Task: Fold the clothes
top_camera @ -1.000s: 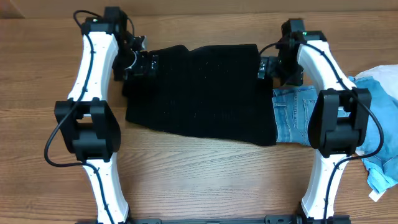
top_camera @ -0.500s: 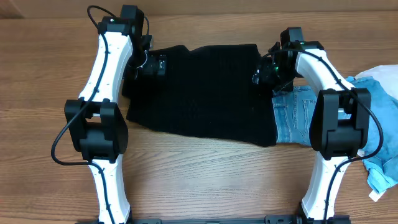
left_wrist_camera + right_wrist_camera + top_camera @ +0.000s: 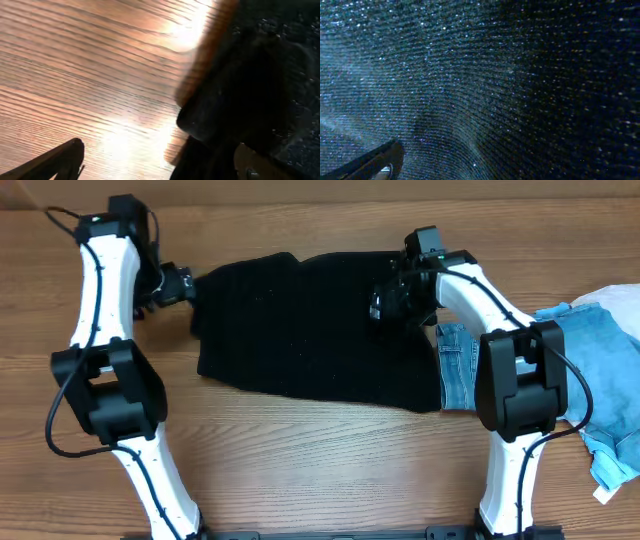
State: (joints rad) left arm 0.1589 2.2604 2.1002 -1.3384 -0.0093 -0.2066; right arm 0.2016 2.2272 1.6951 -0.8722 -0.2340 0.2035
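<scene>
Across the upper middle of the overhead view lies the black knit garment [image 3: 320, 330], spread flat on the wooden table [image 3: 320, 470] as a broad, roughly rectangular slab. Its top edge is fairly straight, while its lower edge slants down toward the right. The upper left corner is bunched and uneven. The surface is matte and very dark, with faint rows of ribbing. In the right wrist view the knit [image 3: 510, 75] fills the whole frame, a fine ribbed weave flecked with tiny pale specks, with a soft crease curving through the lower left.

Just right of the garment, a strip of light-blue denim [image 3: 458, 370] with stitched seams pokes out from under its right edge. Farther right, a blue cloth heap [image 3: 605, 340] sits at the frame's edge. The right arm covers the gap, so I cannot tell whether the two join.

At the upper left, the left gripper [image 3: 183, 283] sits just off the garment's bunched corner. Its wrist view shows the two fingers [image 3: 62, 157] set wide apart low in the frame, with bare wood on the left and a rounded fold of the black knit [image 3: 235, 100] on the right, nothing clamped. The right gripper [image 3: 384, 305] hangs over the garment's upper right part. Only one finger [image 3: 372, 164] shows, at lower left, with the jaws spread wide.
</scene>
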